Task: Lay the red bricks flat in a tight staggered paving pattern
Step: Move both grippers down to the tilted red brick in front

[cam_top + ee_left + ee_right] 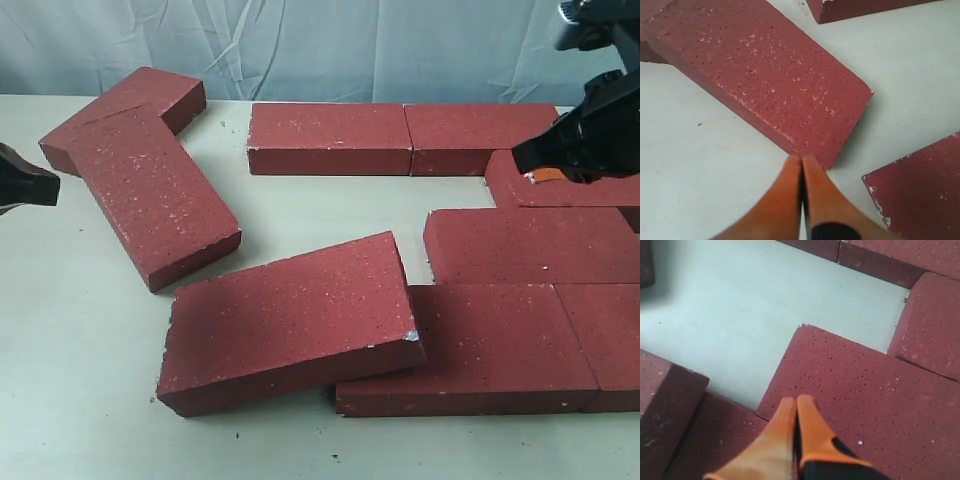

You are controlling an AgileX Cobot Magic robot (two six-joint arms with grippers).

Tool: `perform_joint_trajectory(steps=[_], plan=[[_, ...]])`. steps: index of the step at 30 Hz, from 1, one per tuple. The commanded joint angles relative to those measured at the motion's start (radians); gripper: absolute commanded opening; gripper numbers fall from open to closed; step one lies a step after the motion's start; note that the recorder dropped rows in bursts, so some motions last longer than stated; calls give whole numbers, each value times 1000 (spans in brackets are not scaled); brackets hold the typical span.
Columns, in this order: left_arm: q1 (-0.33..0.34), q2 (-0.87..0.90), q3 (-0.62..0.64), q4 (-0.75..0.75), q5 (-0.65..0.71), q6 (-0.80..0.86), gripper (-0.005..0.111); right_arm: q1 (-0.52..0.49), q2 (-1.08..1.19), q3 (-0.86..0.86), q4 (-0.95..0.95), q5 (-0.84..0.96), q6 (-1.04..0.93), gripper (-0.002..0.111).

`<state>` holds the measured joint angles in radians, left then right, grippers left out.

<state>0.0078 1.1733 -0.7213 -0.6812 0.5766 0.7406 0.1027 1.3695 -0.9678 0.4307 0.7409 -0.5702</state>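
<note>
Pale table (80, 400) under a creased blue backdrop (330, 40), and red bricks (330, 138) are spread right across it! In the exterior view, two lie end to end along the back and two more meet at an angle at the left rear. On the right, a stepped cluster lies flat and tight. Out front, a tilted brick (290, 320) leans with its right end up on the front-row brick (490, 350). The left claw (45, 185) pokes in at the left edge, near the angled pair. The right claw (530, 160) hangs over the cluster's rear.

On the left wrist view, the orange fingers (782, 200) are clenched together with nothing between them. Their tips point at the long edge of an angled brick (760, 75), close to its corner. Another corner (920, 190) shows beside it, with bare table between them.

On the right wrist view, the fingers there (775, 440) are also pressed together and empty. Their tips are over a flat brick (865, 385), well clear of it. A neighbour (935, 325) butts close against that brick. The tilted brick's raised end shows at one side, propped on the slab beneath.
</note>
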Motion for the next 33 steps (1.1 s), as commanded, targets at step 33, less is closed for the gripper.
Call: perform_joint_trajectory(steps=[33], plan=[[-220,498,-118,289,306,-26,0,186,199,3,-14,49,-146,-1]])
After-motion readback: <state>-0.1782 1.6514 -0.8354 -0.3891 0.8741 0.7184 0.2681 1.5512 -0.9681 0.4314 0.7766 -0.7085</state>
